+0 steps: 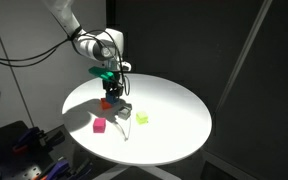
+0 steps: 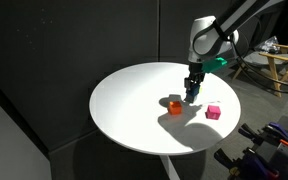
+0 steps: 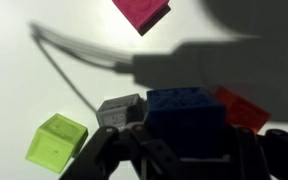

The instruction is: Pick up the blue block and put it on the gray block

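Note:
In the wrist view the blue block [image 3: 184,115] sits between my gripper's [image 3: 184,138] two fingers, which are shut on its sides. It looks larger than the other cubes, so it is held a little above the table. The gray block [image 3: 119,108] lies just to its left on the table, touching or nearly touching it in this view. In both exterior views my gripper [image 1: 115,92] [image 2: 191,94] hangs low over the cluster of cubes on the round white table [image 1: 174,110] [image 2: 134,100].
An orange-red cube [image 3: 242,108] [image 2: 174,104] lies right of the blue block. A yellow-green block [image 3: 56,138] [image 1: 142,118] lies beyond the gray one. A magenta cube [image 3: 141,10] [image 1: 99,125] [image 2: 213,112] lies apart. Shadows of the arm's cables trail across the table.

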Tool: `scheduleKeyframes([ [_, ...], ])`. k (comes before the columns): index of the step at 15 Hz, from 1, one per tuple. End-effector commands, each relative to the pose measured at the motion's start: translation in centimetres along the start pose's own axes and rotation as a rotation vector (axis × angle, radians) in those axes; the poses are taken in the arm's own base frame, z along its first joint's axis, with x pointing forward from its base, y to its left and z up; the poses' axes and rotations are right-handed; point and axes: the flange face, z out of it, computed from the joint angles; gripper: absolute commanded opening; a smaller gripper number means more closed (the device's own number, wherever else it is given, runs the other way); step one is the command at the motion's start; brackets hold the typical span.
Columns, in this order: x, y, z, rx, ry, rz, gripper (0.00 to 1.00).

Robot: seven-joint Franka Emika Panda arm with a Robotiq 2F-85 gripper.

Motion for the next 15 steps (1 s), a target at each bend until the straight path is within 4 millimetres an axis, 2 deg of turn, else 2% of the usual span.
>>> scheduleKeyframes([
  [1,-0.7,0.6,-3.8,-0.017,0.063,0.023,0.24],
  [5,0.1,1.9,-5.0,-0.008,0.055,0.058,0.24],
  [12,1.2,4.5,-4.2,-0.004,-0.026,0.105,0.24],
  [15,2.2,5.1,-3.6,-0.004,-0.049,0.119,0.24],
])
